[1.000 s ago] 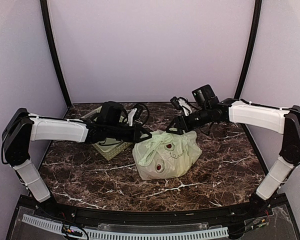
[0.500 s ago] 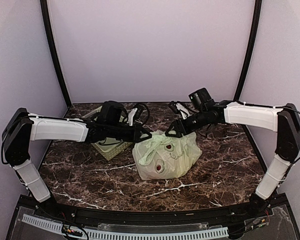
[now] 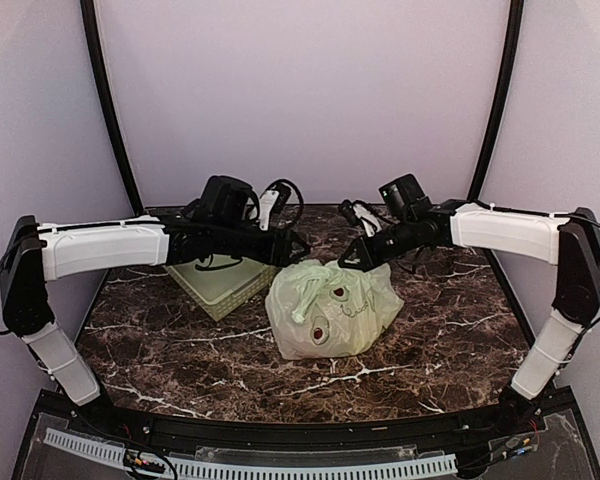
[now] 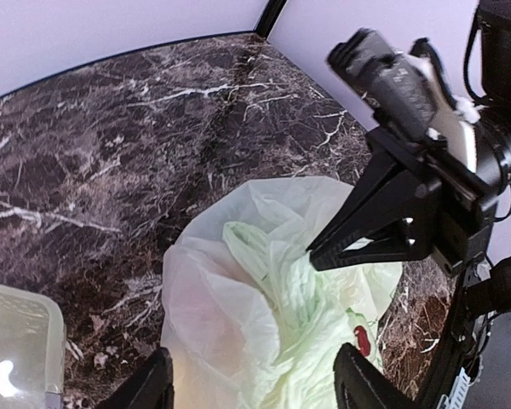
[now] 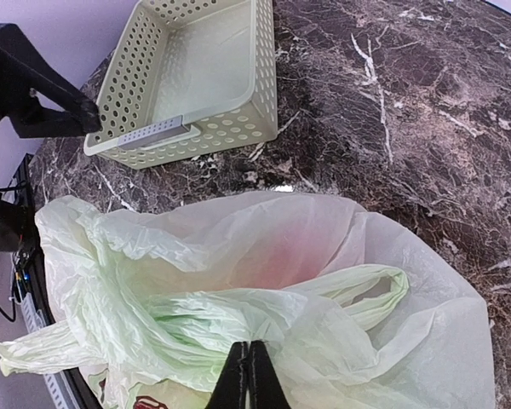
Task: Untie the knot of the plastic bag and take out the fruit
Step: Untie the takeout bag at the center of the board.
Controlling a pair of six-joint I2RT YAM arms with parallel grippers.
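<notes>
The pale green plastic bag (image 3: 332, 310) sits mid-table, its top crumpled. My right gripper (image 5: 249, 375) is shut on a fold of plastic at the bag's top, and in the top view it (image 3: 363, 262) is at the bag's upper right. My left gripper (image 4: 255, 388) hangs open just above the bag's left side with nothing between its fingers (image 4: 145, 388). One loop handle (image 5: 366, 294) lies loose and a twisted strip (image 5: 34, 351) trails left. I cannot make out the knot. The fruit is hidden inside, showing only as a reddish blush (image 5: 298, 247) through the plastic.
A pale green perforated basket (image 3: 220, 282) stands empty just left of the bag, under my left arm. Dark marble table (image 3: 180, 350) stretches around them. Purple walls close in the back and sides.
My left gripper has opened, let go of the bag and lifted up and back. My right gripper has closed on the bag's top. The loose plastic at the bag's top has shifted slightly.
</notes>
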